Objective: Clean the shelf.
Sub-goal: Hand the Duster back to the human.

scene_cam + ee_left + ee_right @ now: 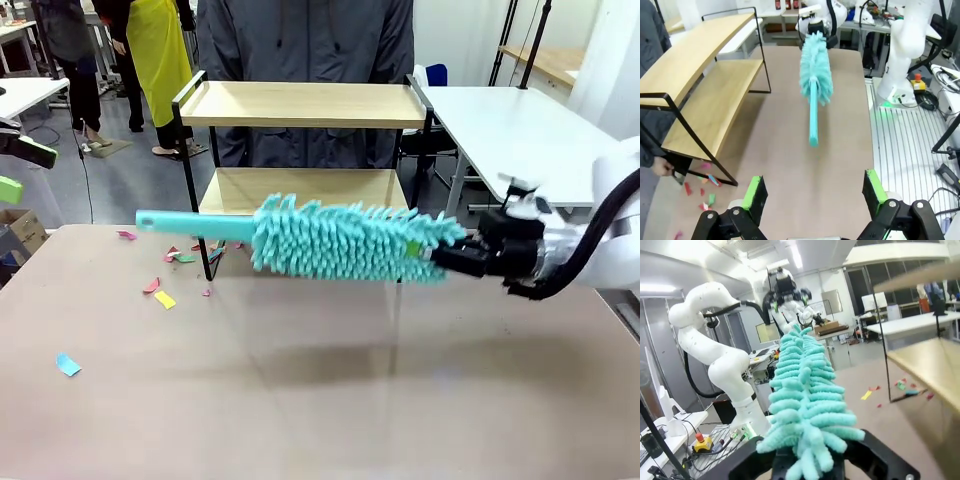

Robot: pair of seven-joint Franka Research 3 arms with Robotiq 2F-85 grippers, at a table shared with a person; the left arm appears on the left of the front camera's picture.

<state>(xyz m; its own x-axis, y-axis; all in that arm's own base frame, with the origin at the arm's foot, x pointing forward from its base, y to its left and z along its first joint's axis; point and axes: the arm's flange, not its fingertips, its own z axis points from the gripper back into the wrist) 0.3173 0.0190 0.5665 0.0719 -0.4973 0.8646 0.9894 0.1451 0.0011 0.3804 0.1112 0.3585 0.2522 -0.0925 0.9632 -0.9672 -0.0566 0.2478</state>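
We see the right hand (462,256) clamped on the fluffy teal microfibre duster (345,240), long axis level along the front of the two-tier wooden black-framed shelf (300,103) standing beyond; left hand (814,192) hangs open, farther.

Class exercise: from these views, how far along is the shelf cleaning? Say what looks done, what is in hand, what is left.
Done: both boards of the shelf look bare. In hand: the right end effector holds the teal duster above the table, in front of the shelf. Left: coloured paper scraps lie on the table near the shelf's leg. The left end effector is open.
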